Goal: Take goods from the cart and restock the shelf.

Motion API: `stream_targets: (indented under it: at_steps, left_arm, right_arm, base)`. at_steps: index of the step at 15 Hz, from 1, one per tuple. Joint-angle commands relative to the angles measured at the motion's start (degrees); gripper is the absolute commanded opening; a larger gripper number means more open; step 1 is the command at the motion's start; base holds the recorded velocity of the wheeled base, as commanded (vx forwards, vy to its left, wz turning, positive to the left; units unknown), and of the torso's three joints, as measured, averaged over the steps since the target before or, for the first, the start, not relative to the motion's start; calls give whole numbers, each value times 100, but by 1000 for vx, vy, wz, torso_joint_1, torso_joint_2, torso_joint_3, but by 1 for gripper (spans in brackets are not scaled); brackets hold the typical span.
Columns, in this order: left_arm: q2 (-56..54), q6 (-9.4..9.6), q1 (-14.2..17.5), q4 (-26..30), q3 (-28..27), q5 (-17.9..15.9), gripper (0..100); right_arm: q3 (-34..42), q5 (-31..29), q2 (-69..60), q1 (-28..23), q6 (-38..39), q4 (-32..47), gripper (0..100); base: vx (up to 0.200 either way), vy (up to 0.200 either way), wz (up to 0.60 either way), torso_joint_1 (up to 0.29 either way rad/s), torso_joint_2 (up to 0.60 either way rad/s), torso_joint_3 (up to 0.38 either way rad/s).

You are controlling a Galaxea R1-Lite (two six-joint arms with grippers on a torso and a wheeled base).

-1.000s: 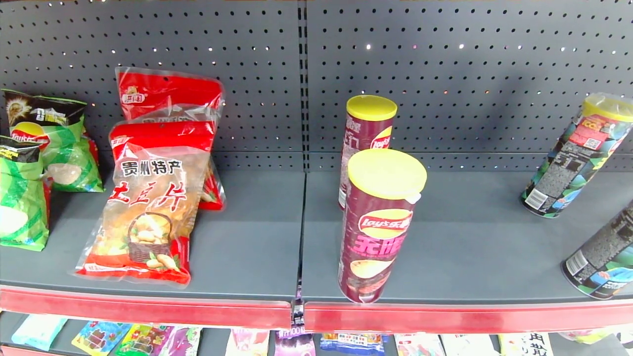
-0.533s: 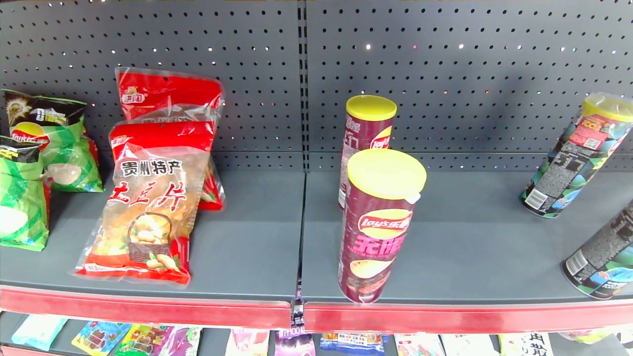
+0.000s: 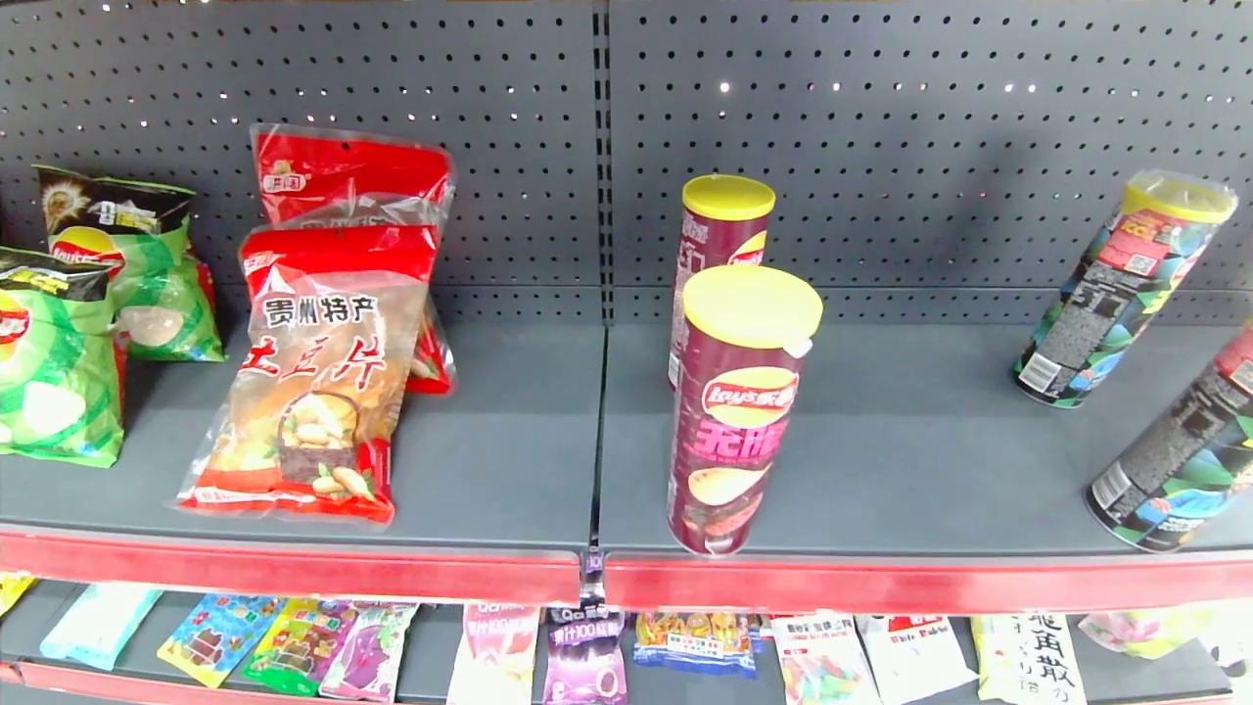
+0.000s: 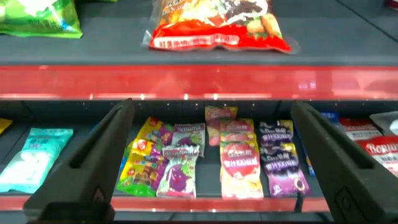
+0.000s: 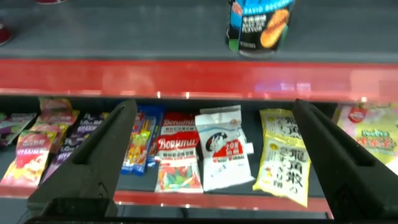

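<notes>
The grey shelf with a red front edge (image 3: 587, 578) holds goods. Two purple chip cans with yellow lids stand near the middle, one at the front (image 3: 741, 411) and one behind it (image 3: 719, 245). Two red bags of potato slices (image 3: 313, 382) lean at the left, beside green chip bags (image 3: 59, 362). Two dark patterned cans (image 3: 1121, 289) (image 3: 1175, 460) stand at the right. My left gripper (image 4: 211, 109) is open and holds nothing, level with the lower shelf below the red bag (image 4: 217, 25). My right gripper (image 5: 213, 106) is open too, below a dark can (image 5: 258, 25).
The lower shelf carries several small candy and snack packets (image 3: 587, 656) (image 4: 236, 162) (image 5: 217, 149). A perforated grey back panel (image 3: 881, 147) closes the shelf behind. Bare shelf floor lies between the red bags and the purple cans, and between those and the dark cans.
The whole head picture has shifted: the goods sit higher and more of the lower shelf shows, so the camera moved. The goods themselves have not moved.
</notes>
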Motion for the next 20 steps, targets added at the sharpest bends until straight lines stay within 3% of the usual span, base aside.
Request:
stream_targets:
  at_steps: [1, 4, 20]
  left_arm:
    - [-2, 0, -2, 9, 1, 1, 100]
    - [-2, 0, -2, 9, 1, 1, 100]
    - [-2, 0, -2, 0, 1, -8, 100]
  right_arm:
    - [1, 3, -1, 2, -1, 0, 100]
    - [1, 3, -1, 2, -1, 0, 100]
    - [1, 21, -1, 2, -1, 0, 100]
  base:
    - [0, 0, 0, 0, 0, 0]
    - [0, 0, 0, 0, 0, 0]
    - [0, -200, 0, 5, 3, 1]
